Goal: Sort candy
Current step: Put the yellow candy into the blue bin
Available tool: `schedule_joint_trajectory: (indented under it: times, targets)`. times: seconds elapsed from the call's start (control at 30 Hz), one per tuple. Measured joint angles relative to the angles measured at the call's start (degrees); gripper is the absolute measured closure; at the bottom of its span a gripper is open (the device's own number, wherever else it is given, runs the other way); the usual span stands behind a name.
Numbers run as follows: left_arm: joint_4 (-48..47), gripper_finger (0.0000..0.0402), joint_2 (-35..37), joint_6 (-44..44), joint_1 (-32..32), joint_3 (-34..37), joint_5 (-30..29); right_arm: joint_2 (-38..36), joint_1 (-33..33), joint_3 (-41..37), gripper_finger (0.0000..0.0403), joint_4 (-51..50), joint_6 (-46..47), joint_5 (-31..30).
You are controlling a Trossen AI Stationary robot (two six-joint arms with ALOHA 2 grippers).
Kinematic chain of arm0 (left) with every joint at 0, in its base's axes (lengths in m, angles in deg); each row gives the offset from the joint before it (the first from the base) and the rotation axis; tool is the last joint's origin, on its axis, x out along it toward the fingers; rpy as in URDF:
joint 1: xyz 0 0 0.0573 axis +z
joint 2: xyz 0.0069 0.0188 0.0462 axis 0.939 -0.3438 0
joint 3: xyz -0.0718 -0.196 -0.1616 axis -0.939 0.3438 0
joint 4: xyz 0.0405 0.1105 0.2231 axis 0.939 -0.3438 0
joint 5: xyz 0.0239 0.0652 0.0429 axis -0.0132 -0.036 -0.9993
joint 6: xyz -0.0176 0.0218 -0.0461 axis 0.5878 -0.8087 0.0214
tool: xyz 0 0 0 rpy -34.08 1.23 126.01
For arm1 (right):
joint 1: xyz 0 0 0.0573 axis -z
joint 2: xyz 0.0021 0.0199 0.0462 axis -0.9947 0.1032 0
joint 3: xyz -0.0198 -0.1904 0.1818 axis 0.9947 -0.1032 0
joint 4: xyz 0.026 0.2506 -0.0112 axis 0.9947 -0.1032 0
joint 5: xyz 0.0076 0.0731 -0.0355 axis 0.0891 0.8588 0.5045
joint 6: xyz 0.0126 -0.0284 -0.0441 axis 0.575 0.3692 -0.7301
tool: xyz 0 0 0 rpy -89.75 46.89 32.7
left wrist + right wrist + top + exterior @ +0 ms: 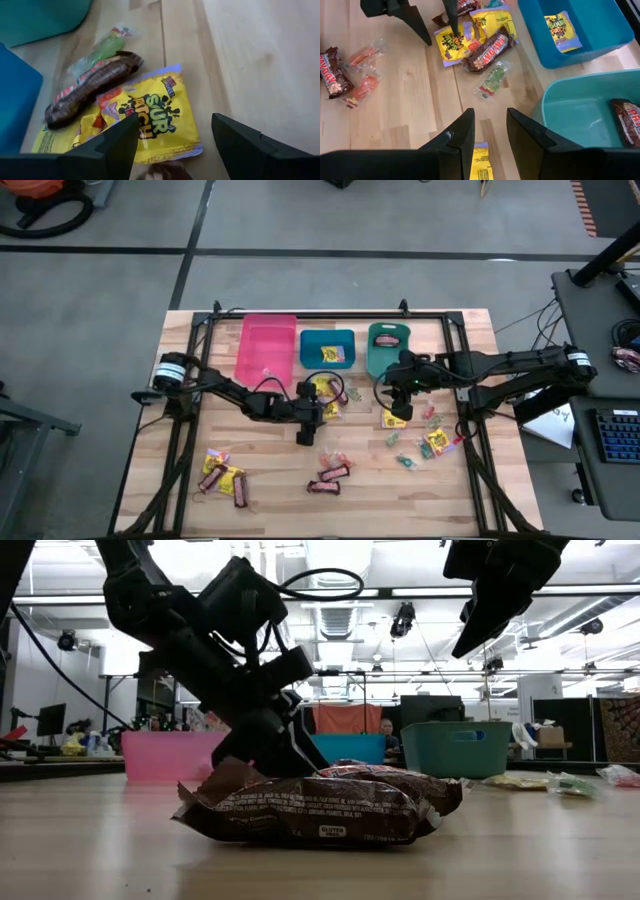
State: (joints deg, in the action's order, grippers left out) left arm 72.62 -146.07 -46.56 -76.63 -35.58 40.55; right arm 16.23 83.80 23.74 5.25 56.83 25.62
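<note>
A small heap of candy (pixel 328 393) lies in front of the blue bin (pixel 328 348): yellow packets, a brown bar (pixel 90 86) and a green clear-wrapped piece (pixel 102 49). My left gripper (pixel 306 420) is low over this heap and open, its fingers standing on either side of one yellow packet (pixel 156 120) that lies flat on the wood. My right gripper (pixel 395 387) hangs open and higher up in front of the teal bin (pixel 388 348), with nothing between its fingers (pixel 487 131). A yellow packet (pixel 481 167) lies on the table below it. My left gripper comes slanting down from the table's left side. One fingertip (pixel 453 31) stands at the yellow packet's edge (pixel 445 45) and the other (pixel 422 32) over bare wood. Whether a finger touches the packet I cannot tell.
A pink bin (pixel 267 345) stands left of the blue one. The blue bin holds a yellow packet (pixel 561 31), the teal bin a brown bar (pixel 626 117). More candy lies near left (pixel 222 477), near middle (pixel 330 475) and right (pixel 432 438). A black frame (pixel 190 410) rims the table.
</note>
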Motion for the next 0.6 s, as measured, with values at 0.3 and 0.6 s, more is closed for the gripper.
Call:
schedule_joint_trajectory:
  times: [0.3, 0.6]
  targets:
    - [0.5, 0.0183, -0.9, 1.2, 0.0, 0.0, -0.2, 0.0, 0.0, -0.1, 0.0303, 0.2, 0.0, 0.0]
    - [0.1, 0.0306, -1.0, 2.8, 0.0, 0.2, 1.3, 0.0, 0.0, -0.1, 0.0303, 0.9, 0.0, 0.0]
